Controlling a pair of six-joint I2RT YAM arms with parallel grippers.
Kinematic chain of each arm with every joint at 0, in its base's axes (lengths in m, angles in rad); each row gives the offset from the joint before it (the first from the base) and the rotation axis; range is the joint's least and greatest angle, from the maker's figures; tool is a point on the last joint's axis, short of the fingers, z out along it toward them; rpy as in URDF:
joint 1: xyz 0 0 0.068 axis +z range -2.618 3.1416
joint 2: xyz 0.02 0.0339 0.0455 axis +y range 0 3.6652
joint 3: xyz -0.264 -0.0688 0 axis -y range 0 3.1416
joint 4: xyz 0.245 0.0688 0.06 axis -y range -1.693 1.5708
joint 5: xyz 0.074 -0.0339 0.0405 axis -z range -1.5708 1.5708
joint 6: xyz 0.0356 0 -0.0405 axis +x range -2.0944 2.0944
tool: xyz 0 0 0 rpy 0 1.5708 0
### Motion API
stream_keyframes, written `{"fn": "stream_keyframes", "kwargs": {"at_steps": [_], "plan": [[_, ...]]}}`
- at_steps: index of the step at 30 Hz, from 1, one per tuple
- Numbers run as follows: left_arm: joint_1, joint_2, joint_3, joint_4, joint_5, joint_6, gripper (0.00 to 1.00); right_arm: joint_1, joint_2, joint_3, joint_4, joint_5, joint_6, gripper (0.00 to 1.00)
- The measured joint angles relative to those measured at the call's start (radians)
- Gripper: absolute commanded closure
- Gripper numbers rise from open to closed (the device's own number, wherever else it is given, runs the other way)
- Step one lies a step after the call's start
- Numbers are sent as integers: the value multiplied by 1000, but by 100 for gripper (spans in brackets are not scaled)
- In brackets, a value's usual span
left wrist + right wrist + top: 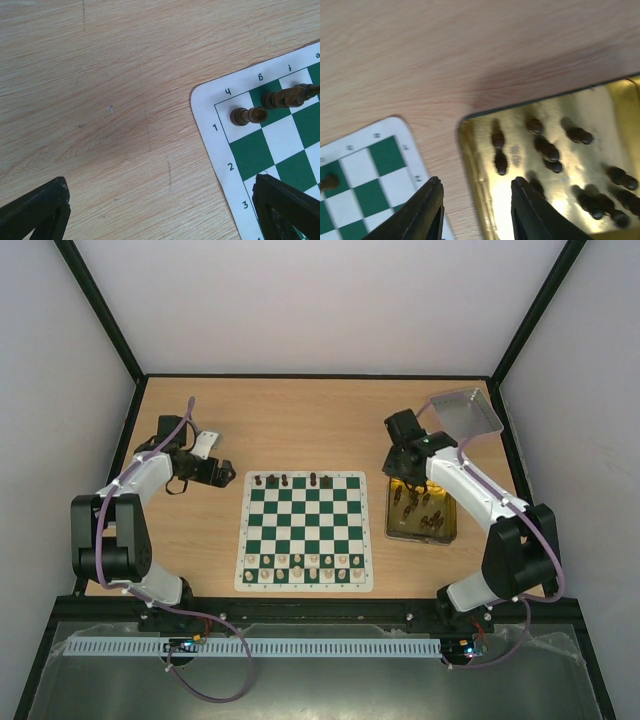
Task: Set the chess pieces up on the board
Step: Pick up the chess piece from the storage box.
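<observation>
The green and white board [305, 530] lies mid-table. Several dark chess pieces [285, 480] stand on its far row; pale cream pieces fill the near rows. More dark pieces [420, 508] lie in the gold tin [446, 530] right of the board. My right gripper [402, 462] is open and empty above the tin's far left corner; its wrist view shows dark pieces [546, 149] in the tin [470, 150] between and beyond the open fingers [427, 212]. My left gripper [232, 476] is open and empty over bare wood by the board's far left corner [210, 107], near dark pieces [248, 115].
A grey tray [466, 412] sits at the far right corner behind the right arm. Black frame rails edge the table. Bare wood lies left of the board and along the far side.
</observation>
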Motion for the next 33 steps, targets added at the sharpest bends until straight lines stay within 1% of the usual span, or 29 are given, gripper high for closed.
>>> {"fn": "stream_keyframes", "kwargs": {"at_steps": [3, 8, 13, 33], "plan": [[-3, 3, 0, 1, 0, 0, 1, -54, -24, -61, 3, -2, -1, 69], [-5, 12, 0, 2, -8, 0, 1, -140, -32, -113, 13, -17, -2, 70], [-5, 13, 0, 2, -12, 0, 1, -194, -42, -163, 40, -52, -3, 72], [-5, 13, 0, 2, -15, 0, 1, -241, -31, -239, 124, -148, -12, 80]]}}
